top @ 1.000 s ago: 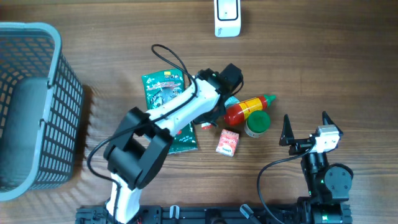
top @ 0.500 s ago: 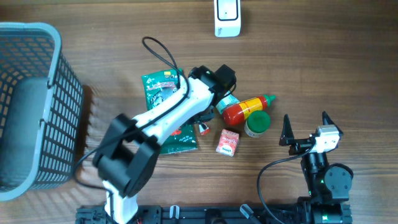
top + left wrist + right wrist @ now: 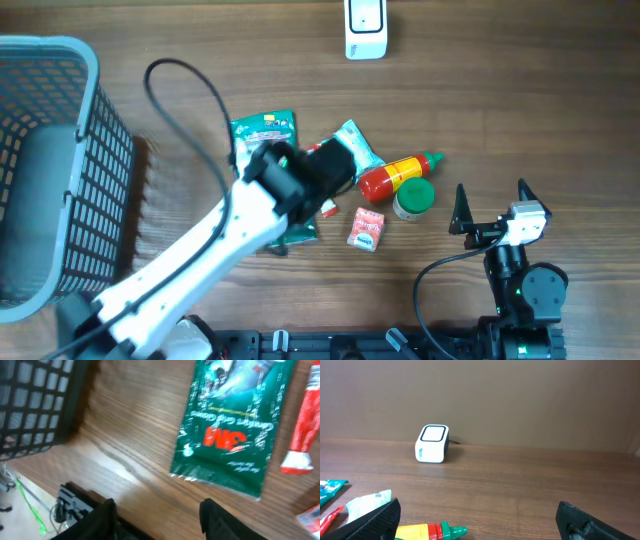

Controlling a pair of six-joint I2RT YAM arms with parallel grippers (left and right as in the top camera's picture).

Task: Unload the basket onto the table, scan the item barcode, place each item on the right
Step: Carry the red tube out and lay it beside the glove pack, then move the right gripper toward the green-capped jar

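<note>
Grey basket [image 3: 108, 180] is sitting far left, and the left gripper [image 3: 160, 522] is hovering over the green 3M packet [image 3: 232, 425] with fingers spread, holding nothing. Pale packet [image 3: 357, 148], small red box [image 3: 366, 229], red sauce bottle [image 3: 398, 172] and green-lidded jar [image 3: 413, 197] are lying clustered mid-table, with the scanner [image 3: 365, 28] standing well apart at the far edge. Right gripper [image 3: 490, 186] is sitting spread wide and empty.

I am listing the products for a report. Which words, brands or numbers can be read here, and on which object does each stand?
"3M" in red, upside down in the left wrist view: on the green packet.
Smaller print on that packet: too blurred to read.
Red sauce bottle, small red box, white scanner: any print too small to read.
</note>
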